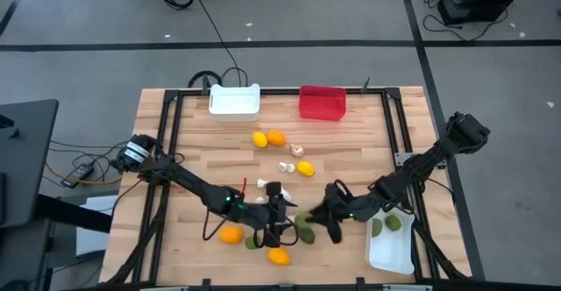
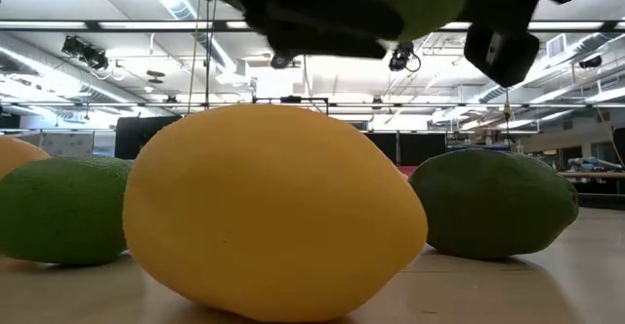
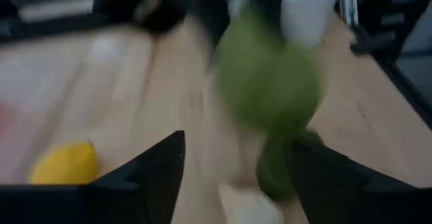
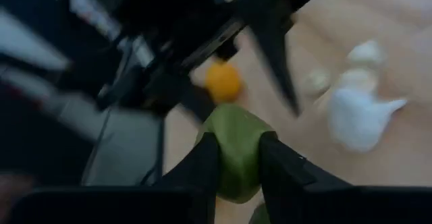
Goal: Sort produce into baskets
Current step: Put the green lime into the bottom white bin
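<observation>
A dark green oval fruit [image 4: 233, 150] hangs above the table near its front middle, with my right gripper [image 4: 237, 158] shut on it. In the low view that fruit [image 2: 420, 2] is high above a big yellow citrus [image 2: 273, 212]. My left gripper [image 3: 236, 177] faces it from the table's left with its fingers open; the fruit [image 3: 266, 82] is just past its fingertips. In the high view the two grippers meet at the front middle, left [image 1: 282, 214] and right [image 1: 326, 216]. Another green fruit [image 1: 306, 232] rests on the wood below them. My right gripper pinches the green fruit's two sides [image 4: 233, 140] between its two fingers. The fingers come from the table's right, slanting a little downward. The fruit is lifted clear of the table.
At the far edge stand a white basket [image 1: 235, 101] and a red basket [image 1: 323, 102]. A second white basket [image 1: 390, 254] at the front right holds two green fruits. Citrus [image 1: 277, 137] and garlic bulbs [image 1: 287, 166] lie mid-table; an orange [image 1: 230, 234] and a yellow fruit [image 1: 279, 256] lie near the front.
</observation>
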Tool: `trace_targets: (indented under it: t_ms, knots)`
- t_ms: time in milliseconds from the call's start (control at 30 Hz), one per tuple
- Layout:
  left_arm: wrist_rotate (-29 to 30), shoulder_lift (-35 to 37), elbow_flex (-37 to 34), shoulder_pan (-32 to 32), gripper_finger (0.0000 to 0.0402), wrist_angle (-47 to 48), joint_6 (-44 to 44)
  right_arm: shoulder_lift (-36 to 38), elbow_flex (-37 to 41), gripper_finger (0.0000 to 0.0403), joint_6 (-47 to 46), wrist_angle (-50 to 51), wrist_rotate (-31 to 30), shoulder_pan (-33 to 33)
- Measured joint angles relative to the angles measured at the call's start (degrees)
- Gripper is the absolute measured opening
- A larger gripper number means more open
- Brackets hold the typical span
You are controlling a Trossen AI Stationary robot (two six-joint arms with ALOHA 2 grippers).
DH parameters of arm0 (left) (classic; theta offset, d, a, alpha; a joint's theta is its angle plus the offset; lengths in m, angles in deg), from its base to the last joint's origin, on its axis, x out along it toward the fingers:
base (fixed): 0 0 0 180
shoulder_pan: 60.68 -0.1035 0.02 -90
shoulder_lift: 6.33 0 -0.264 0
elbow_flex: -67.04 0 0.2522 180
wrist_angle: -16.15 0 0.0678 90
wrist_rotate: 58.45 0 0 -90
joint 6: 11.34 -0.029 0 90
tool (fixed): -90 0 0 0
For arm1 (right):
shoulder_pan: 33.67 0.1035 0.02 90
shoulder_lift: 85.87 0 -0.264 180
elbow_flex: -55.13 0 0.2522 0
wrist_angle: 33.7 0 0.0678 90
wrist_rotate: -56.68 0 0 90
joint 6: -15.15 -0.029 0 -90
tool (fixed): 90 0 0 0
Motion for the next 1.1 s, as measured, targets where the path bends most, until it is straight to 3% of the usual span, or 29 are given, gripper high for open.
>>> trace_targets:
  t_ms: [167, 367, 600, 800, 933, 1100]
  knots:
    - [-4.98, 0.00, -0.02, 1.48, 0.0292, 9.83, 8.10, 5.89, -0.01, 0.0091, -4.96, 11.85, 12.82, 1.12]
    - [-12.48, 0.00, -0.02, 3.61, 0.0291, 16.65, 13.61, 13.97, 0.00, 0.0091, -16.67, 30.14, 25.05, 5.02]
    - [-12.74, 0.00, -0.02, 4.11, 0.0287, 17.84, 16.36, 20.23, -0.02, 0.0092, -28.83, 44.32, 27.66, 12.68]
    - [-12.86, 0.00, -0.02, 4.00, 0.0286, 18.01, 14.83, 22.66, -0.02, 0.0094, -34.86, 48.35, 26.24, 18.95]
    - [-17.71, 0.00, -0.02, 3.89, 0.0286, 18.47, 14.70, 22.46, -0.04, 0.0105, -35.61, 50.45, 25.87, 21.34]
    - [-23.64, 0.00, 0.47, 3.92, 0.0286, 23.17, 14.67, 20.49, -0.04, 0.0144, -38.04, 60.51, 24.73, 21.99]
